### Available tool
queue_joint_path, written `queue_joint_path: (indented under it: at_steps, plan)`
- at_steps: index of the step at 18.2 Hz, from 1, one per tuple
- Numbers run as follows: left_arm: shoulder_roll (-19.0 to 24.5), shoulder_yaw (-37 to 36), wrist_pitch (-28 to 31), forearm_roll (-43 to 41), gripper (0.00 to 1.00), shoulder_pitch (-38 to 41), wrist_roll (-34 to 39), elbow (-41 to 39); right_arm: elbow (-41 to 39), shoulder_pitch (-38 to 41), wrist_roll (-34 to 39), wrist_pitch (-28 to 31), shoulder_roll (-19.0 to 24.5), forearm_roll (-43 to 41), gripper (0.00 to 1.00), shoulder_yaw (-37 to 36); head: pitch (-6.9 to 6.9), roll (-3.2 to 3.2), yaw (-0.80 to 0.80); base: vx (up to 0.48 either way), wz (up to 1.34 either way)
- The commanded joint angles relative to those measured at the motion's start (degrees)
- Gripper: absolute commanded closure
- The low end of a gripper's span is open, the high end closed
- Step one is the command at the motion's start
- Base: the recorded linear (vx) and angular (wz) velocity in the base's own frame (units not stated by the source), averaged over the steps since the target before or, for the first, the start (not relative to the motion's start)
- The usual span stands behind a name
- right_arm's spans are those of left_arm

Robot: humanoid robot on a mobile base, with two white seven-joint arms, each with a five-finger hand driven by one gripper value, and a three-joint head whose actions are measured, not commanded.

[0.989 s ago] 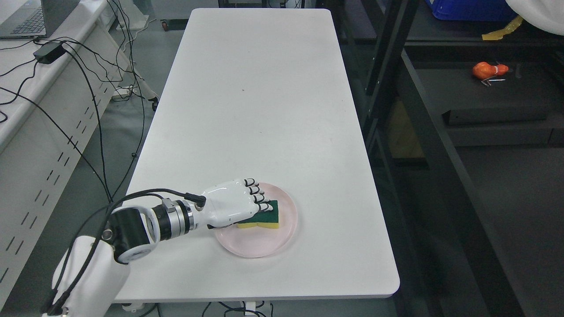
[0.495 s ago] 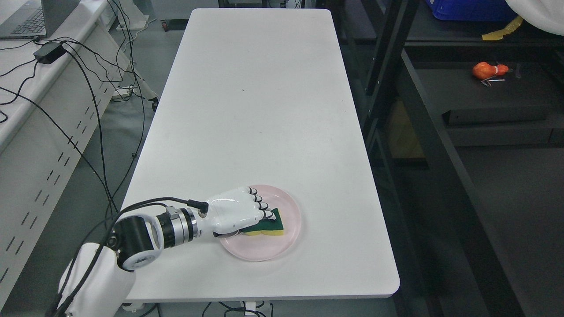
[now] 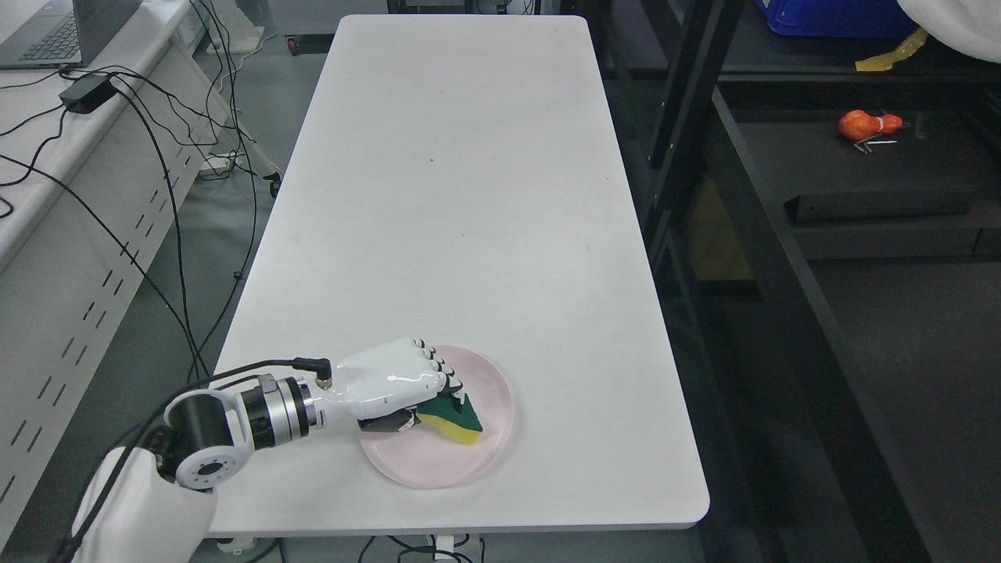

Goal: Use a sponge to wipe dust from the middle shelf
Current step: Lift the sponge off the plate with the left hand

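Now sponge point(image 3: 456, 413) tilted, plate point(image 3: 485, 446) nearer.

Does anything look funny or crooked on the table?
Yes, a little. The yellow sponge with a green scrub top sits tilted, one end raised by the white left robot hand gripping it over the round pink plate. Nothing looks spilled or broken on the white table.

My left hand point(image 3: 391, 383) is closed around the sponge point(image 3: 455, 414), a yellow block with a dark green scouring face, which sits tilted with one yellow corner pointing down over the pink plate point(image 3: 485, 446).
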Motion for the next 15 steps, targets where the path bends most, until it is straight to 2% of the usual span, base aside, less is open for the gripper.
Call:
queue_joint_path:
  at_steps: [1, 3, 4, 5, 8, 10, 11, 15]
  plan:
    - [-7.64, 14.73, 0.00, 16.75, 1.00, -0.52, -0.29, 1.21, -1.00, 0.02, -0.05, 0.05, -1.00, 0.00, 0.00, -0.02, 0.00, 0.00, 0.00, 0.000, 0.00]
    - [-14.85, 18.43, 0.00, 23.44, 1.00, -1.41, 0.23, 1.12, -1.00, 0.02, -0.05, 0.05, -1.00, 0.00, 0.00, -0.02, 0.00, 0.00, 0.00, 0.000, 0.00]
    - [-15.91, 20.27, 1.99, 26.08, 1.00, -1.32, 0.76, 1.12, -1.00, -0.07, -0.05, 0.05, -1.00, 0.00, 0.00, -0.02, 0.00, 0.00, 0.00, 0.000, 0.00]
    - [-15.91, 21.42, 5.76, 28.37, 1.00, -1.06, 3.11, 0.86, -1.00, 0.02, -0.05, 0.05, -1.00, 0.00, 0.00, -0.02, 0.00, 0.00, 0.00, 0.000, 0.00]
    - [-15.91, 20.91, 20.51, 36.19, 1.00, -0.62, 25.37, 0.77, -1.00, 0.02, -0.05, 0.05, -1.00, 0.00, 0.00, -0.02, 0.00, 0.00, 0.00, 0.000, 0.00]
    - [-15.91, 20.29, 25.47, 37.18, 1.00, -0.01, 36.84, 0.59, -1.00, 0.02, -0.05, 0.05, -1.00, 0.00, 0.00, -0.02, 0.00, 0.00, 0.00, 0.000, 0.00]
    - [-15.91, 20.29, 26.27, 37.53, 1.00, 0.95, 39.67, 0.59, -1.00, -0.07, -0.05, 0.05, -1.00, 0.00, 0.00, -0.02, 0.00, 0.00, 0.00, 0.000, 0.00]
    - [-15.91, 20.55, 28.46, 45.95, 1.00, 7.63, 41.89, -2.39, -1.00, 0.02, -0.05, 0.05, -1.00, 0.00, 0.00, -0.02, 0.00, 0.00, 0.00, 0.000, 0.00]
